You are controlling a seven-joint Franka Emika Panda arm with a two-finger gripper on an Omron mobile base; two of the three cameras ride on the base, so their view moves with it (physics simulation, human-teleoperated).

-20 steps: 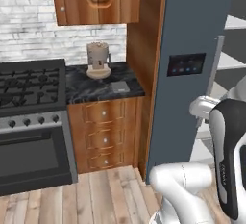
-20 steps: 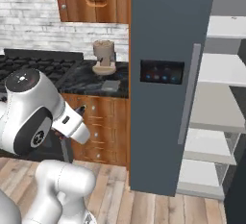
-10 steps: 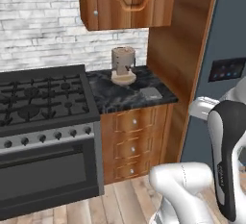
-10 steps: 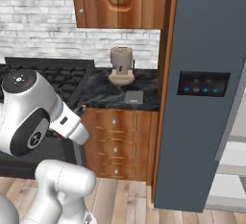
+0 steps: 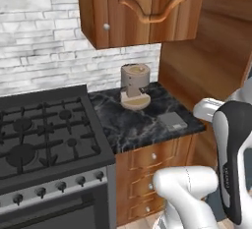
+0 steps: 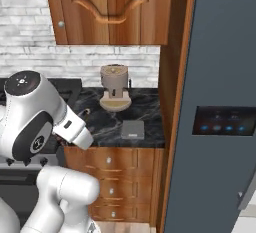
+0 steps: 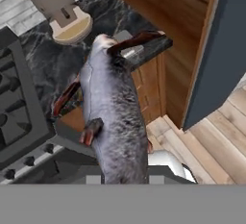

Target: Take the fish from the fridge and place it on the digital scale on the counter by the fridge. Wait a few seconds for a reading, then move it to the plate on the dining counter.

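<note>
In the hand view a dark grey fish (image 7: 113, 107) with reddish fins rises from the bottom edge, and my gripper is shut on it, its fingertips showing on either side of the body. The fish hangs in front of the counter (image 7: 57, 62) and partly covers the flat grey digital scale (image 7: 133, 50). The scale (image 5: 172, 121) (image 6: 133, 129) lies on the right front part of the counter (image 5: 133, 125) (image 6: 100, 122). The slate blue-grey fridge (image 6: 220, 102) (image 7: 223, 50) stands to the right of the counter. The plate and the dining counter are out of view.
A tan coffee machine (image 5: 135, 86) (image 6: 114, 87) (image 7: 60, 6) stands at the back of the counter, behind the scale. A black gas stove (image 5: 44, 134) (image 7: 14, 98) adjoins the counter on the left. Wooden cabinets (image 5: 142, 7) hang overhead, and a wooden side panel (image 6: 175, 77) separates counter and fridge.
The base has driven towards the counter, so the whole scene has shifted: counter, scale and stove look nearer and the fridge has slid right. The gripper stays shut.
</note>
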